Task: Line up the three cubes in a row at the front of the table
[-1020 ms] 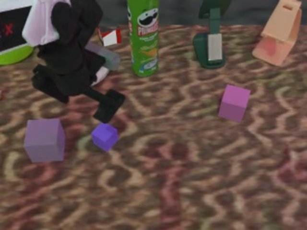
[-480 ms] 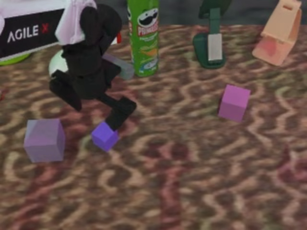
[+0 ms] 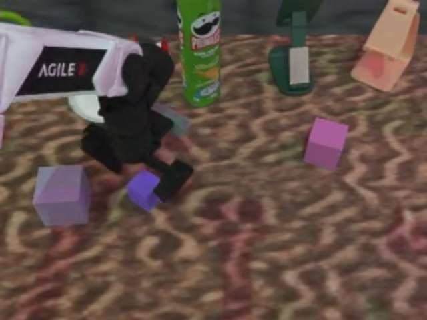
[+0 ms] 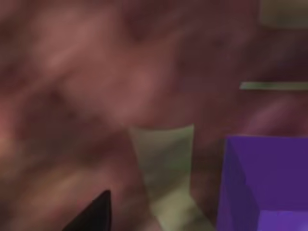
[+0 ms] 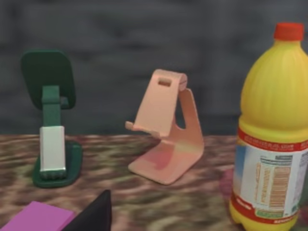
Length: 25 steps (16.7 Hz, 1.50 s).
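Violet cube [image 3: 141, 189] | touching left hand [image 3: 160, 183] | open fingers around it

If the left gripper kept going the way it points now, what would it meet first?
Most likely the violet cube: the left gripper hangs right at it, pointing down, with the cube close up in its wrist view. Under that, the table. Depth is unclear.

Near half of the surface [image 3: 280, 267] is wide open. Far edge is crowded: chips can [image 3: 199, 53], green stand [image 3: 292, 63], peach stand [image 3: 389, 50]. Left arm [image 3: 127, 113] blocks the left-middle, over the violet cube [image 3: 141, 190].
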Each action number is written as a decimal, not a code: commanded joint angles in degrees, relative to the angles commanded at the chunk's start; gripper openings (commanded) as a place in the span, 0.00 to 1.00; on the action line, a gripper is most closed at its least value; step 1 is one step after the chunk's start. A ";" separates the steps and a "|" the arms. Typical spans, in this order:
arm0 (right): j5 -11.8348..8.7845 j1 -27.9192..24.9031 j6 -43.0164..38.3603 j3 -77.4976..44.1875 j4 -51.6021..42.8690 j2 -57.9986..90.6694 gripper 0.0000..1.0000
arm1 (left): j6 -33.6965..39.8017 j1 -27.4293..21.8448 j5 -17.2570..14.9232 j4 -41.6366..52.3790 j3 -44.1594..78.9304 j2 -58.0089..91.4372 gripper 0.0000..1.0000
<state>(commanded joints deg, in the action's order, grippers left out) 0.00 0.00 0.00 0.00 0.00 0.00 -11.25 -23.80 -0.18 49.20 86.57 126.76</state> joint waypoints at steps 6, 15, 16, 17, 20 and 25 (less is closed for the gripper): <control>0.00 0.00 0.00 0.00 0.00 0.00 1.00 | -0.03 -0.04 -0.02 -4.77 -2.71 2.66 1.00; 0.00 0.00 0.00 0.00 0.00 0.00 1.00 | -0.03 -0.04 -0.02 -4.77 -2.71 2.66 0.40; 0.00 0.00 0.00 0.00 0.00 0.00 1.00 | -0.03 -0.04 -0.02 -4.77 -2.71 2.66 0.32; 0.00 0.00 0.00 0.00 0.00 0.00 1.00 | -0.03 -0.04 -0.02 -4.77 -2.71 2.66 0.25; 0.00 0.00 0.00 0.00 0.00 0.00 1.00 | -0.03 -0.04 -0.02 -4.77 -2.71 2.66 0.02; 0.00 0.00 0.00 0.00 0.00 0.00 1.00 | -0.03 -0.04 -0.02 -4.77 -2.71 2.66 0.00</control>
<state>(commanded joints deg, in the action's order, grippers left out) 0.00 0.00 0.00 0.00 0.00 0.00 -11.28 -23.84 -0.21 44.44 83.86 129.42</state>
